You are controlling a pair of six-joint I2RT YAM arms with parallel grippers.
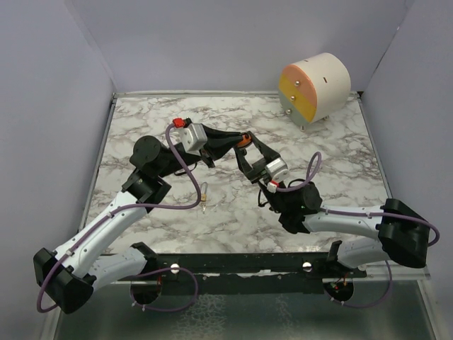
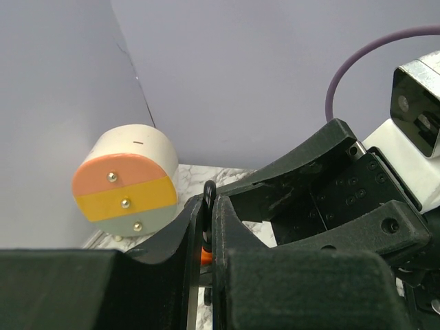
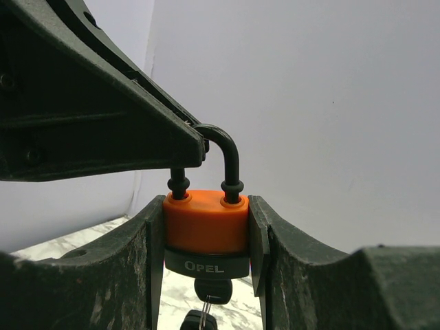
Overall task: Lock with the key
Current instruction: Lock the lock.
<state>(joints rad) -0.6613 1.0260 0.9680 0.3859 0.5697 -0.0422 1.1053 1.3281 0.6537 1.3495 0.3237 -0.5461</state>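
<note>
An orange padlock with a dark lower band is held up off the table between the two arms. My right gripper is shut on the sides of its body. The black shackle rises from the body, and my left gripper is shut on it, with the shackle poking up between its pads. A black-headed key sits in the bottom of the lock; a second key head hangs below it on a ring. In the top view the padlock shows orange between the left gripper and right gripper.
A cream cylinder with a pink, yellow and grey striped face lies at the back right corner, seen too as the cylinder in the left wrist view. A small metallic object lies on the marble table. Purple walls enclose three sides.
</note>
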